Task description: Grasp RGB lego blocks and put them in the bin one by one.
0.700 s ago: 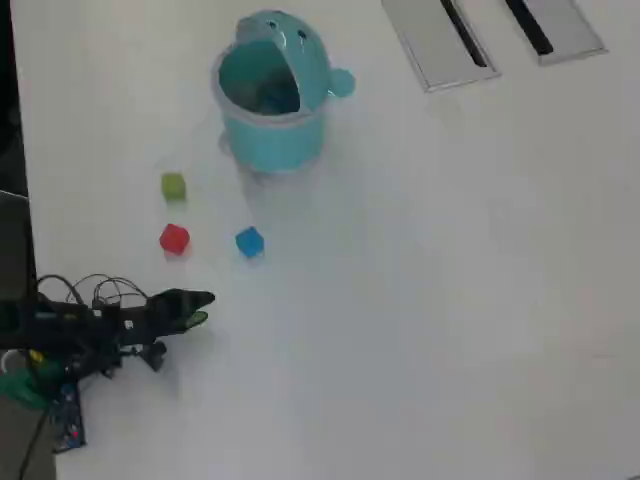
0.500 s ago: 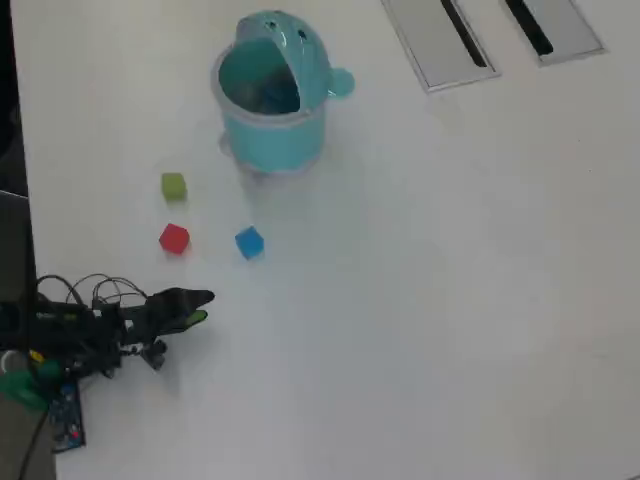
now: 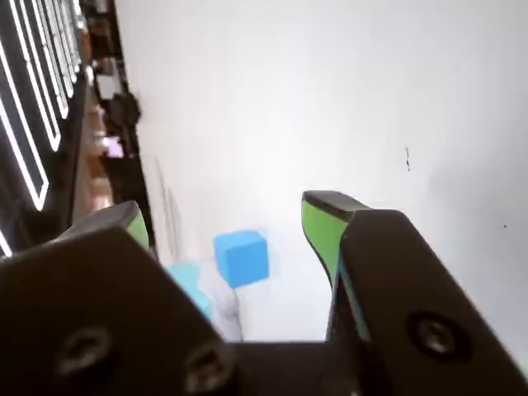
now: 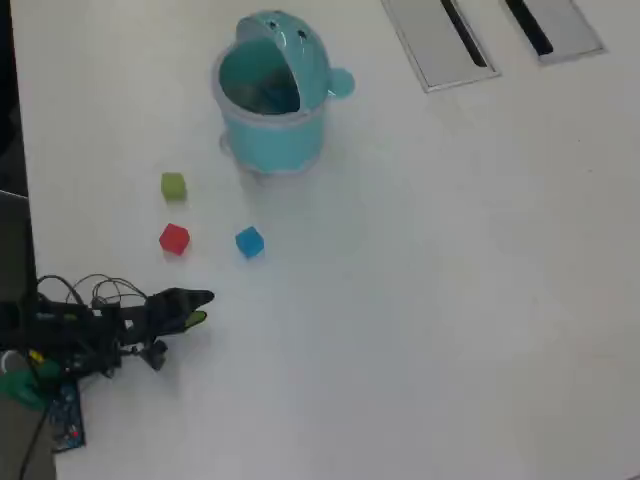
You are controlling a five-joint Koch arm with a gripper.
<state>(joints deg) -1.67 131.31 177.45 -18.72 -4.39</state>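
Three blocks (image 4: 173,186) apart, tool (image 4: 200,307) parted, near table edge (image 4: 20,150)

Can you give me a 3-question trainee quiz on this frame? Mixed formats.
1. True or false: all three cubes lie on the table, outside the bin.
2. Multiple choice: which cube shows between the gripper fingers in the wrist view? A) red cube B) blue cube C) yellow-green cube
3. Fill in: in the overhead view, the cube nearest the bin is the ____ cube.

Key
1. True: the red cube, blue cube and yellow-green cube all sit on the table.
2. B: the blue cube sits ahead of the open jaws, not gripped.
3. Yellow-green.
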